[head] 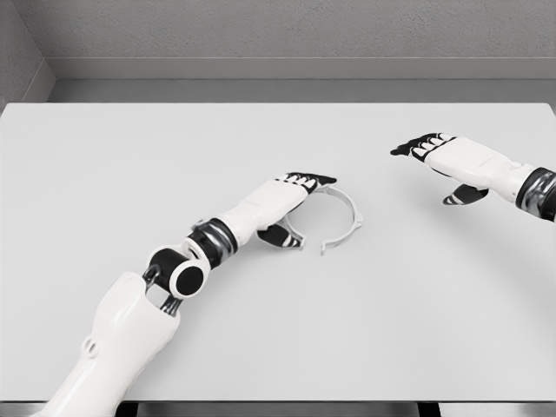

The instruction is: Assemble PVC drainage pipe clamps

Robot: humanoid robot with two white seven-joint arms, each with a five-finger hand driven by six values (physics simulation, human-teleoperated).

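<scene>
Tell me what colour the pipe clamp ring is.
The clamp ring is white, barely contrasting with the pale table; head view.

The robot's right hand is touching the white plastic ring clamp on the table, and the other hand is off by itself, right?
Not quite: in the head view it is the left hand at the white plastic ring clamp on the white table. The right hand is off by itself.

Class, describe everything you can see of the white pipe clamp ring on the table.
The pipe clamp ring is a thin, white, plastic-looking open loop lying flat on the white table, right of centre. It has a gap at its lower edge and small tabs on its rim. The left robot hand covers its left side; whether the hand grips it cannot be told.
</scene>
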